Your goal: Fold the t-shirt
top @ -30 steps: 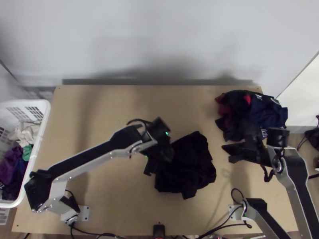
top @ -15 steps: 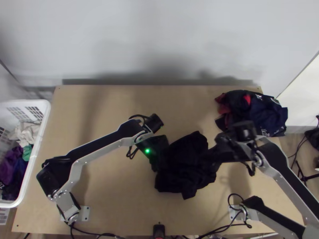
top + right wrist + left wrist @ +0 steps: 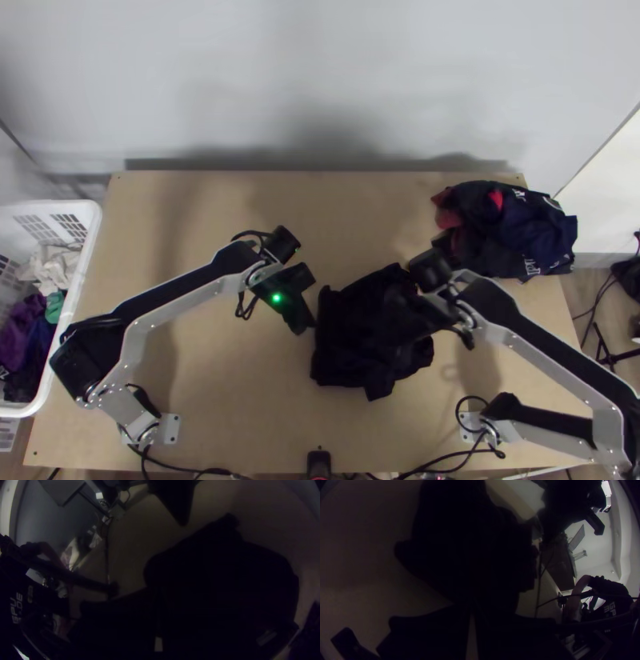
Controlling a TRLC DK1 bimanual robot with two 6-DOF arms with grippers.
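Observation:
The black t-shirt (image 3: 352, 352) lies as a bunched, uneven heap near the middle of the table. Just off its left edge is my left gripper (image 3: 306, 326), angled down toward the wood. My right gripper (image 3: 398, 324) is over the shirt's right part and hides some of it. In the left wrist view, the left gripper (image 3: 472, 613) has its fingers together, with the dark shirt (image 3: 463, 546) beyond them. The right gripper (image 3: 158, 596) also appears closed up in the right wrist view, against the shirt (image 3: 226, 566); whether cloth is pinched there is too dark to make out.
A pile of dark and red clothes (image 3: 512, 232) sits at the table's back right corner. The white basket (image 3: 88, 240) with clothes stands beyond the left edge. Cables (image 3: 432, 460) run along the near edge, by a small black device (image 3: 318, 464).
My left gripper has drawn back leftward off the shirt. My right gripper has swung in from the right over the cloth. The shirt's outline is nearly the same.

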